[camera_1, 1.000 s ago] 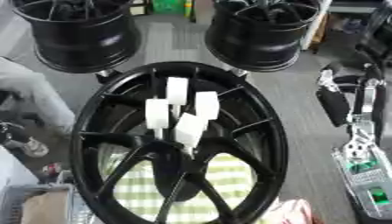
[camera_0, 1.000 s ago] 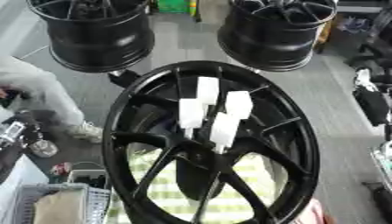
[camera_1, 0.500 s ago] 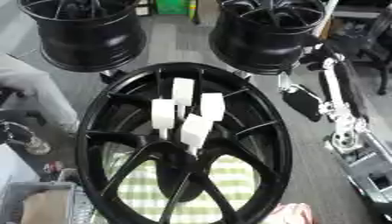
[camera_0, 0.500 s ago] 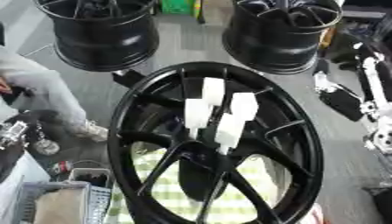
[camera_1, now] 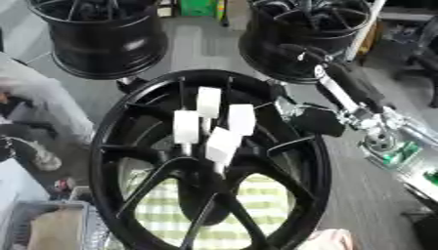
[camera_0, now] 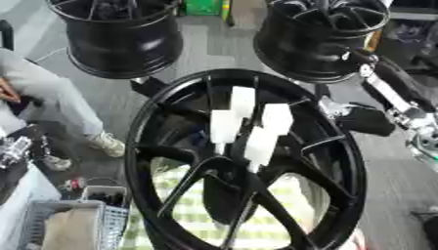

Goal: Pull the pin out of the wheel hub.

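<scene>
A: What's sitting at centre?

B: Big black wheel (camera_0: 248, 161), lying face-up. Four white pins (camera_0: 248, 128) are standing in its hub, clustered w/ tops up, none out yet.

A: And the robot's right hand (camera_1: 318, 120)?

B: It's hanging at the wheel's right rim, just beside the spokes, arm coming in from the wheel's upper right. Can't tell how far the fingers are spread; it's apart from the pins, nothing seen in it.

A: Left hand?

B: Partly showing at the left edge of the left eye view.

A: Around the wheel?

B: Two more black wheels (camera_0: 120, 34) are standing beyond it. A checked cloth (camera_1: 244, 215) is showing through the spokes. A grey basket (camera_0: 64, 227) is sitting at the wheel's lower left.
</scene>
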